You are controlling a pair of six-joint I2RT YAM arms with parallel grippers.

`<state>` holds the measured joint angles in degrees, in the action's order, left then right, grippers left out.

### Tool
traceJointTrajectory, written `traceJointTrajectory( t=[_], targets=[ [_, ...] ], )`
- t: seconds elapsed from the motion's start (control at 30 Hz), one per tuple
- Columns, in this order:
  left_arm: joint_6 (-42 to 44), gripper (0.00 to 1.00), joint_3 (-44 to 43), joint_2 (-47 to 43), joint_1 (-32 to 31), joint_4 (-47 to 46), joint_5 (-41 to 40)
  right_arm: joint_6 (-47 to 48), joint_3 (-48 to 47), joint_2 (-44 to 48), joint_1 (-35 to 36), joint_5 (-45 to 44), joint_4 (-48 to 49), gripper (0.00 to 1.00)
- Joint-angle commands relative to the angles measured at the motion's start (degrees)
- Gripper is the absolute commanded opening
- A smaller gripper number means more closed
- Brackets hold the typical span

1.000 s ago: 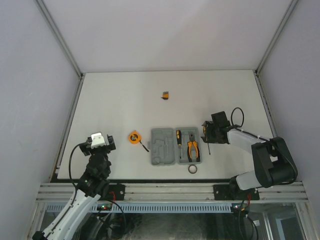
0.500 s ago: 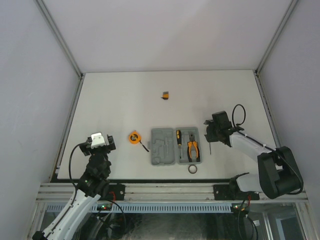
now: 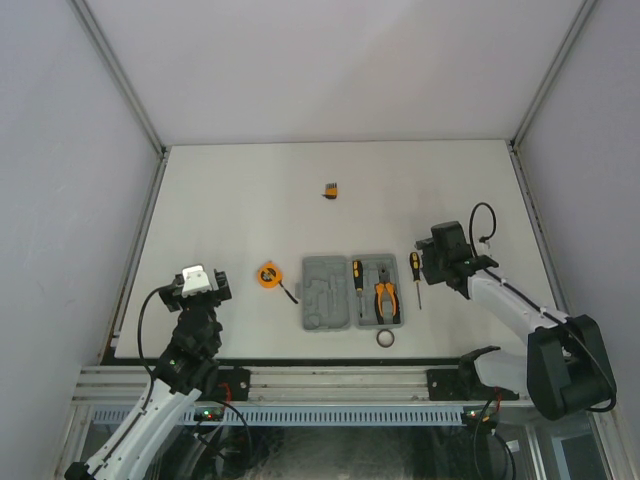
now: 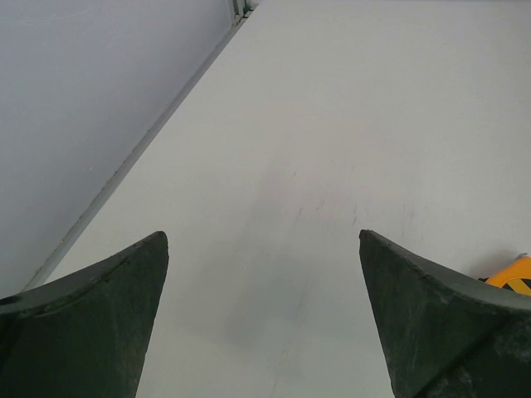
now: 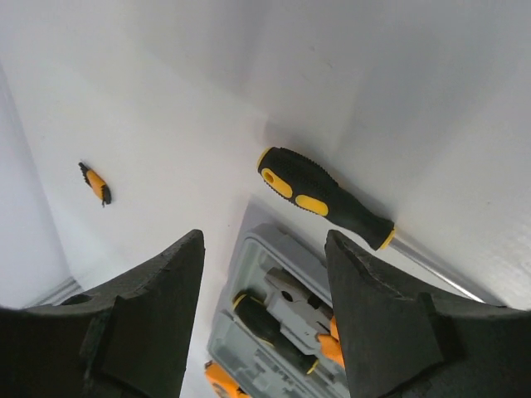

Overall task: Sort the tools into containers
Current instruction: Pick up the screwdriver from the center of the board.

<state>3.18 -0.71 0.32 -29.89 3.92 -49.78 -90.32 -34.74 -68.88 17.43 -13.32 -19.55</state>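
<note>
Screwdriver [image 3: 416, 277] lies loose at centre right of the overhead frame — long axis up-down — just left of the right gripper [image 3: 431, 262], fingers half-open, empty.

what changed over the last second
The right hand drew back to the right, off the loose screwdriver, which lies on the table beside the case; its jaws are open and empty. Screwdriver, case, tape measure and left hand stayed put.
</note>
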Motion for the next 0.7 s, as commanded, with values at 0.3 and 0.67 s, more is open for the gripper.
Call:
traceJointTrajectory(
  t=[0.3, 0.67],
  targets=[
    [0.42, 1.0, 4.8, -12.09, -0.08, -0.5, -0.58, 19.92, -7.05, -4.15, -3.13, -3.35, -6.26, 0.63],
    [0.44, 1.0, 4.75, -12.05, -0.08, -0.5, -0.58, 50.71, -23.76, -20.64, -3.24, 2.34, -13.17, 0.58]
  ],
)
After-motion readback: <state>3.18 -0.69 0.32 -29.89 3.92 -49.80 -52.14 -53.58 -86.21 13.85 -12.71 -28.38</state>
